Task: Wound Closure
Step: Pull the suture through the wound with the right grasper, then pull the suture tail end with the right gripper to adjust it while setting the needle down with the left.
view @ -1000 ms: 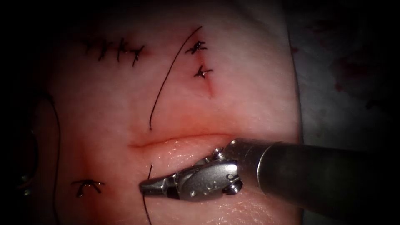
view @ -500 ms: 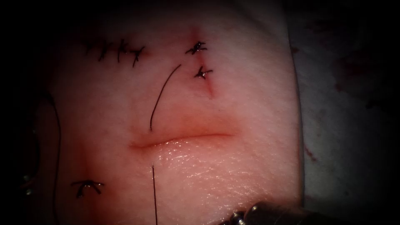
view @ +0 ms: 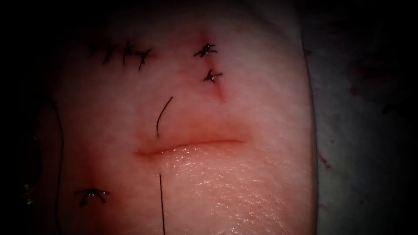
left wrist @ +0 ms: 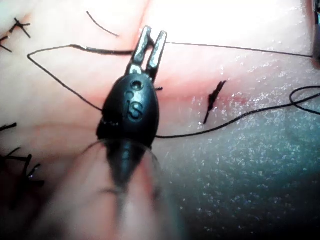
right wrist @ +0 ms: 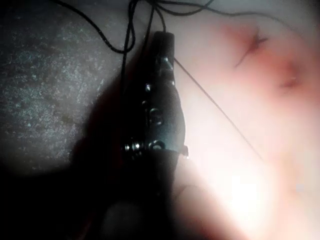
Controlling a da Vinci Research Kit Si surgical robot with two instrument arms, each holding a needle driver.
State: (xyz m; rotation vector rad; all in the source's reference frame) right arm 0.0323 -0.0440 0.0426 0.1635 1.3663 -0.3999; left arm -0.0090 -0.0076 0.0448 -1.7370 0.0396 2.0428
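- The pale pink pork-belly tissue (view: 244, 191) carries dark knotted old stitches (view: 91, 195) at its left, clear of the work.
- The shallow reddish cut (view: 187, 144) runs across the middle. It lies unclosed, with no needle in the tissue near it.
- The thin black thread (view: 163, 114) leaves a short tail above the cut's left end and comes out again below it (view: 161, 202). That tail is much shorter than a second ago, so thread is being pulled through.
- The black-wristed left tool (left wrist: 151, 40) has its jaws slightly apart. Thread crosses at their level with no firm grip visible.
- A thicker dark stretch just beside them may be the needle; I cannot tell.
- The dark metal right tool (right wrist: 162, 36), drawn back off the cut, has its jaws together, apparently clamped on the thread that runs taut from its tip.
- In my judgement, further drawing calls for stopping before the tail slips into the tissue.
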